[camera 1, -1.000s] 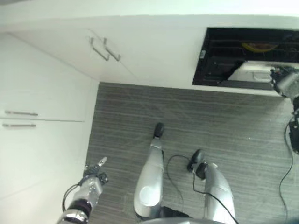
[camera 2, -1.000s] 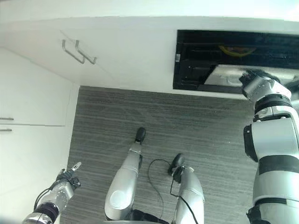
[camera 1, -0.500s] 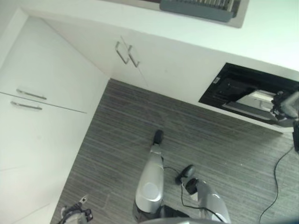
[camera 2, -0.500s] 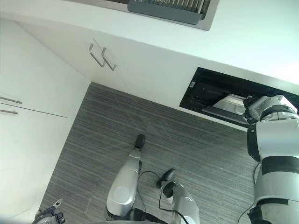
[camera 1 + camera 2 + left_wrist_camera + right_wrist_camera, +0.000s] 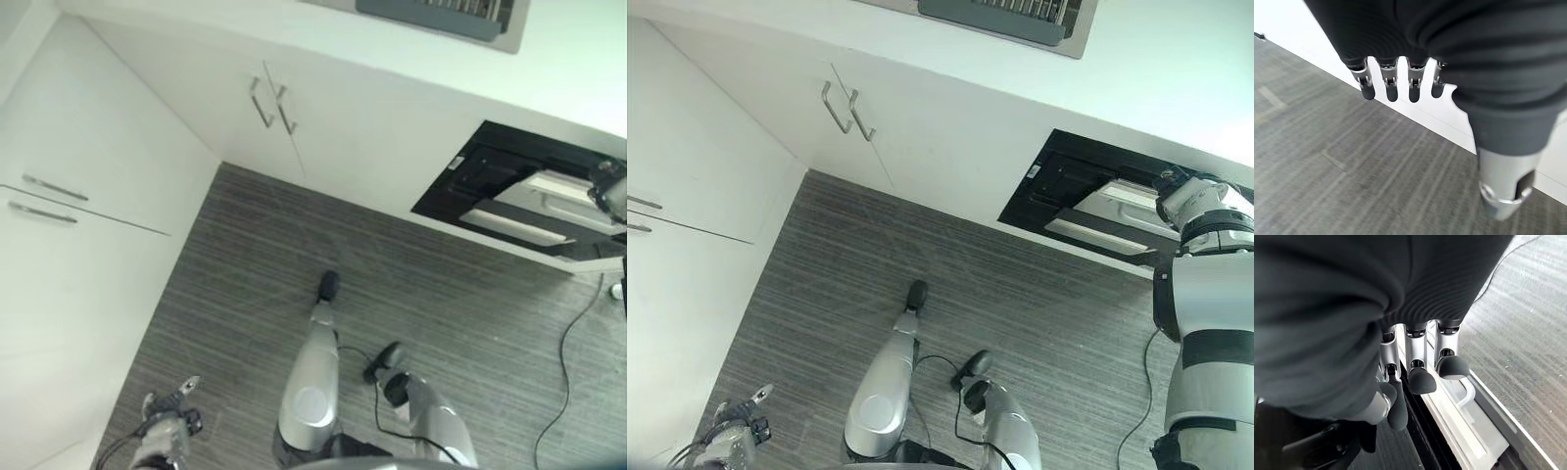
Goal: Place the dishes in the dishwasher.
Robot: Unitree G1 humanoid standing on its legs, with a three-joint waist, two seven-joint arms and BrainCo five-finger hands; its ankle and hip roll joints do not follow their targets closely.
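Judging from the views, the job is near its end: the dishwasher (image 5: 1087, 201) door (image 5: 1112, 223) is partly shut; the right hand (image 5: 1415, 374), fingers curled and holding nothing, rests at its edge; the left hand (image 5: 1396, 81) hangs loose-fingered over the floor (image 5: 294, 264); dishes inside cannot be made out.

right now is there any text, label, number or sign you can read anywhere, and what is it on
None can be read.
The dishwasher has a small pale tag at its opening's corner, too small to read.
The cabinet doors, countertop and floor show no print.
The right hand at the dishwasher door and the left hand carry no legible marks.
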